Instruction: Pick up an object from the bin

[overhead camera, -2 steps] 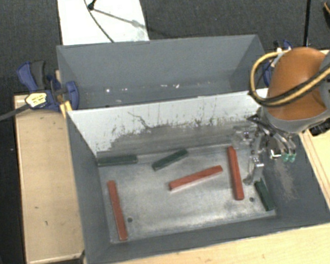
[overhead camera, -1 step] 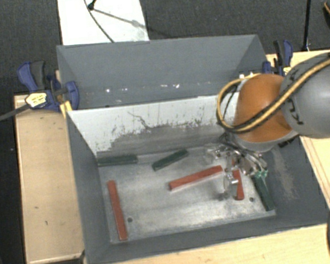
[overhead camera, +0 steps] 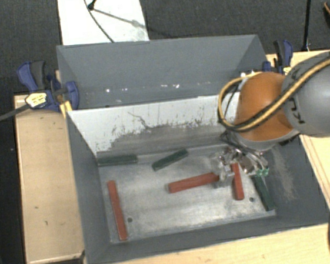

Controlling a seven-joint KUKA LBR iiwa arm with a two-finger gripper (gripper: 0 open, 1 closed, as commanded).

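Short red stick [overhead camera: 237, 184]: lay front-to-back at the right end of the bin's floor, with its far end under the gripper [overhead camera: 233, 165]. Judged the likeliest pick. Gripper state: it could not be told whether it stood apart, together or clamped on anything, because its metal parts overlapped the stick's top.

Long red stick [overhead camera: 190, 183]: lay crosswise mid-floor, its right end touching or just beside the gripper; which of the two could not be told.

Right green stick [overhead camera: 262, 193]: lay just beside the short red stick on its right, roughly parallel to it, at the foot of the right wall.

Handling note (judgement): the grip should close across the short red stick's narrow width, square to its length and centred, so the two neighbours are not caught with it. The lift should go straight up, since a sideways drag would push the long red stick.

Edges and room: the bin [overhead camera: 158, 70] had sloped walls. The right wall was near, leaving little room on that side, while the floor to the left and front lay open. Well apart were the slanted green stick [overhead camera: 169, 159], the back green stick [overhead camera: 117, 160] and the left red stick [overhead camera: 117, 211].
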